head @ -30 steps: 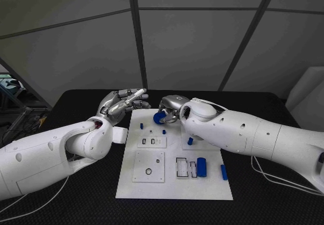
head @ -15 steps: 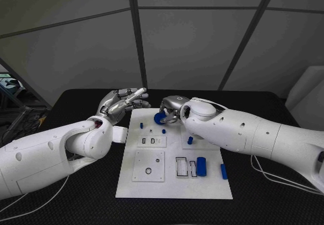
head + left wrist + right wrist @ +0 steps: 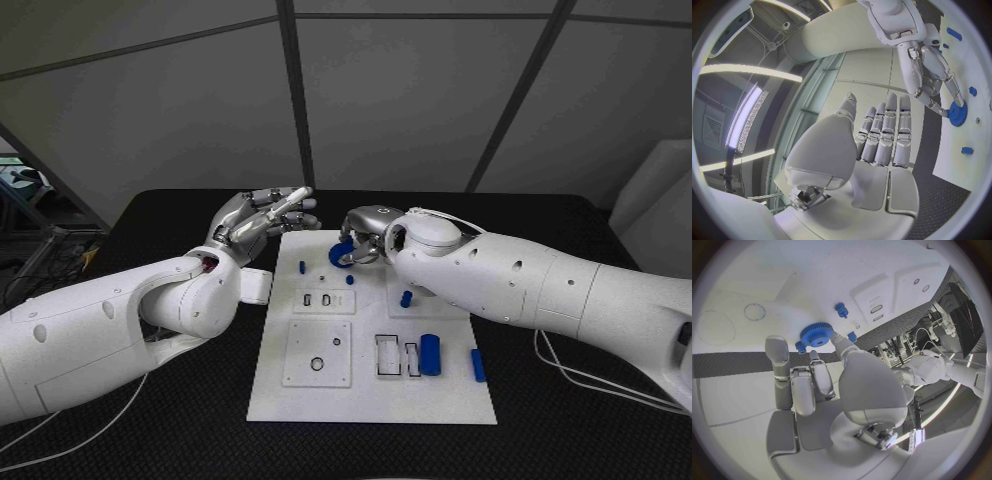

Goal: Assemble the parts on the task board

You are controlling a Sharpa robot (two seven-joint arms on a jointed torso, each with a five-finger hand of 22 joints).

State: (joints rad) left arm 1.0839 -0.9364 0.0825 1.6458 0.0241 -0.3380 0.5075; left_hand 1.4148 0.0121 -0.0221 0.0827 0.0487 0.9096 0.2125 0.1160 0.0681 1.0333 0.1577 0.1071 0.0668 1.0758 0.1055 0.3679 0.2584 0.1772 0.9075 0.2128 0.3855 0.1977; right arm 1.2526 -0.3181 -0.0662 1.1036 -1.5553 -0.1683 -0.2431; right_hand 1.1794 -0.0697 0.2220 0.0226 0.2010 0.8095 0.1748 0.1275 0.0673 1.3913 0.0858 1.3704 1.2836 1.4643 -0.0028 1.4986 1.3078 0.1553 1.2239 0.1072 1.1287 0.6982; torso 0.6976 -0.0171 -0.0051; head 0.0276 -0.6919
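The right hand point(image 3: 369, 236) pinches the blue gear point(image 3: 816, 335) over the task board point(image 3: 371, 400) and could drop it if the fingers slip, while the left hand point(image 3: 261, 221) hangs with flat fingers, holding nothing.

Left hand point(image 3: 264, 222) raised, fingers straight and together, right hand point(image 3: 366, 235) fingertips pinching downward

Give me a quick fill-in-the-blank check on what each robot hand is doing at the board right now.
1. The blue gear is pinched by the ____ robot hand.
2. The left robot hand holds ____.
3. The gear sits near the board's ____ edge, away from the robot.
4. The colour of the small pegs on the board is ____.

Missing words: right; nothing; far; blue
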